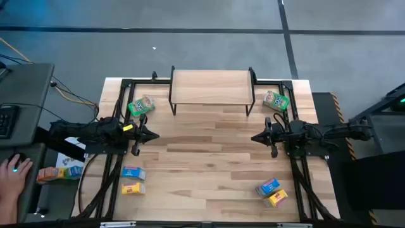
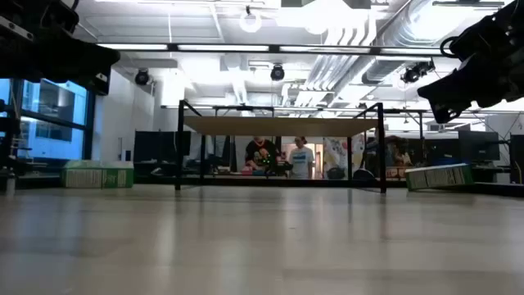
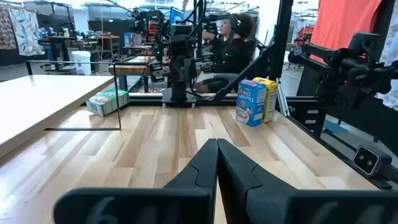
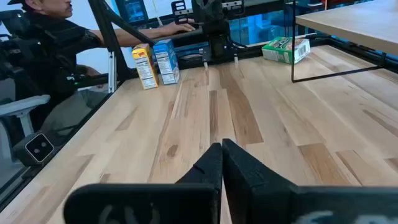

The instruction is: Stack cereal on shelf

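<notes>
Six miniature cereal boxes lie on the wood-plank bench (image 1: 209, 158), none on the light wood shelf with black legs (image 1: 210, 86): two green, two blue, two yellow. The left green box (image 1: 140, 106) lies just beyond the left hand (image 1: 152, 135), long axis slanted; the right green box (image 1: 276, 100) mirrors it beyond the right hand (image 1: 257, 137). Both hands are pressed together, empty. The blue (image 1: 132, 173) and yellow (image 1: 132, 187) pairs sit on the bench's near side.

- We see the wood-plank tabletop (image 1: 209, 158) inside a black frame (image 1: 120, 85).
- We see a grey side desk (image 1: 28, 88) left of it, a person's hand (image 1: 14, 170) on a mouse there.
- We see a seated person (image 4: 56, 43) at a keyboard beyond the table edge.
- We see people (image 2: 282, 157) standing far back in the room.
</notes>
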Robot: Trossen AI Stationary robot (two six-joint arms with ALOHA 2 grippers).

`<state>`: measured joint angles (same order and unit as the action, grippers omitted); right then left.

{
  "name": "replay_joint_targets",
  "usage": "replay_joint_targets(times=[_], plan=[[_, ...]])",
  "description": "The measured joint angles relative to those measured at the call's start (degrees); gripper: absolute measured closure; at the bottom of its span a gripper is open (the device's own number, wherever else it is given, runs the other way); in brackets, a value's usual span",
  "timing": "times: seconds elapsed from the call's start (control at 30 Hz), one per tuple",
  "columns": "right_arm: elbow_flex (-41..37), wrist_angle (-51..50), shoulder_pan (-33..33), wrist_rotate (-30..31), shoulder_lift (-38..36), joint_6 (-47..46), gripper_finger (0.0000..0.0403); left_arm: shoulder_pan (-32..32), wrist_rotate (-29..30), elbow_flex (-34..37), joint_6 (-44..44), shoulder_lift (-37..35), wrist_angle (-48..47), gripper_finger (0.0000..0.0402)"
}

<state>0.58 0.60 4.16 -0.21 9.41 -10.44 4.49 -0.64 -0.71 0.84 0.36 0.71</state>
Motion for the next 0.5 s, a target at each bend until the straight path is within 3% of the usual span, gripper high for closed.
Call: replay_joint_targets(times=[0.5], plan=[[0.0, 0.0, 0.0, 0.0, 0.0, 0.0, 0.0402, 0.0, 0.0, 0.0, 0.0, 0.0, 0.0, 0.0401]])
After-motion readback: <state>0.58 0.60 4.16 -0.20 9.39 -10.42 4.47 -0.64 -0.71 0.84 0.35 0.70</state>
